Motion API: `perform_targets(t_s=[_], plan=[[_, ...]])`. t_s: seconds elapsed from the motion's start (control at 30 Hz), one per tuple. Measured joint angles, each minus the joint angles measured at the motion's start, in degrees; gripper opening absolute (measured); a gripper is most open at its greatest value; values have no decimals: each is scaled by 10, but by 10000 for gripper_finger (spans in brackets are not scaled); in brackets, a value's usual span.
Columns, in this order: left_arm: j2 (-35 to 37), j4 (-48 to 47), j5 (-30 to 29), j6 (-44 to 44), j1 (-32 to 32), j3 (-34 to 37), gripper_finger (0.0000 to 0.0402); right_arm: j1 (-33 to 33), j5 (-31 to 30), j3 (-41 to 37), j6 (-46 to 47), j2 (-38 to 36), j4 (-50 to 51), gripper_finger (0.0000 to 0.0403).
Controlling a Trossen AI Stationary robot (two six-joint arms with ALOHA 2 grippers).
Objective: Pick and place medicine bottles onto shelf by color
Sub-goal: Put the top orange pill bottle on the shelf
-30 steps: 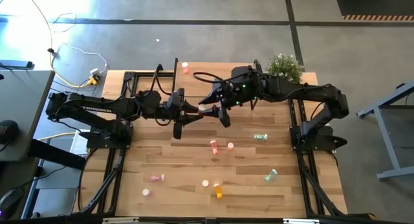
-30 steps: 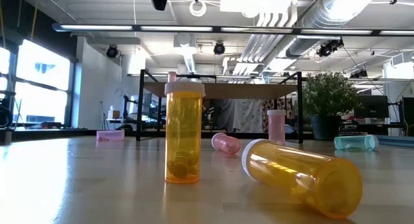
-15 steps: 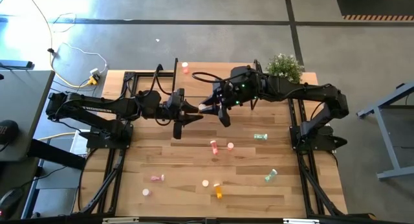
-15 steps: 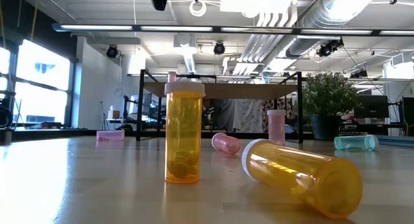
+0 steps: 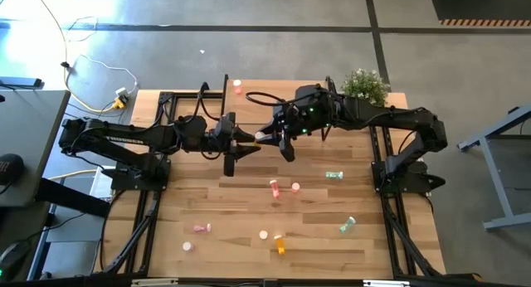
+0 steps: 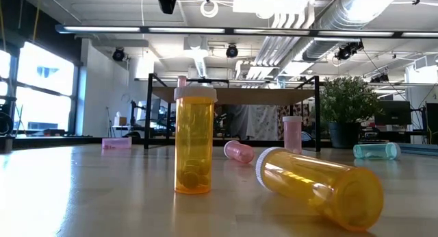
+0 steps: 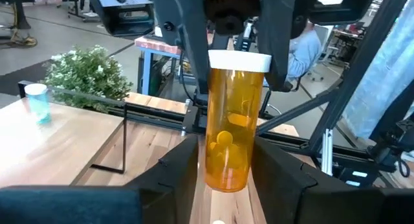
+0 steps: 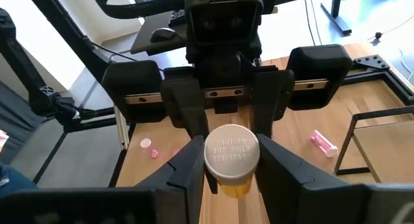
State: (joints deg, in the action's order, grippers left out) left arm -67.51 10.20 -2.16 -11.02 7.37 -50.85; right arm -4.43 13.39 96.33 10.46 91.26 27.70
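Mid-desk (image 5: 207, 204), above the surface: the left gripper (image 5: 249, 143) and right gripper (image 5: 267, 138) meet tip to tip, an orange bottle (image 7: 234, 120) between them. In the right wrist view the right gripper (image 8: 231, 160) is clamped on the bottle's white cap (image 8: 231, 152). In the left wrist view the left gripper (image 7: 226, 160) flanks the bottle's lower body; I cannot tell whether its fingers press it. Other bottles lie scattered on the desk nearer the front edge.
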Motion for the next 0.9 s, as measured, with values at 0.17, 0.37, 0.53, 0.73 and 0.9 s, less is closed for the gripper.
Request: perform_targets(t_s=[0.17,0.37,0.53,0.73,0.9], plan=[[9,-2,18,-23,26,0,177,-12,-22,0,0,-7,1,107],[23,-22,30,-25,60,0,227,-57,-39,0,-16,-21,-10,108],[41,-36,29,-56,107,0,238,-124,-40,0,-71,-28,-66,108],[61,-75,24,-69,157,0,239,-208,-38,0,-145,-28,-146,108],[65,-141,-3,-75,176,0,239,-259,-12,1,-172,-1,-124,108]])
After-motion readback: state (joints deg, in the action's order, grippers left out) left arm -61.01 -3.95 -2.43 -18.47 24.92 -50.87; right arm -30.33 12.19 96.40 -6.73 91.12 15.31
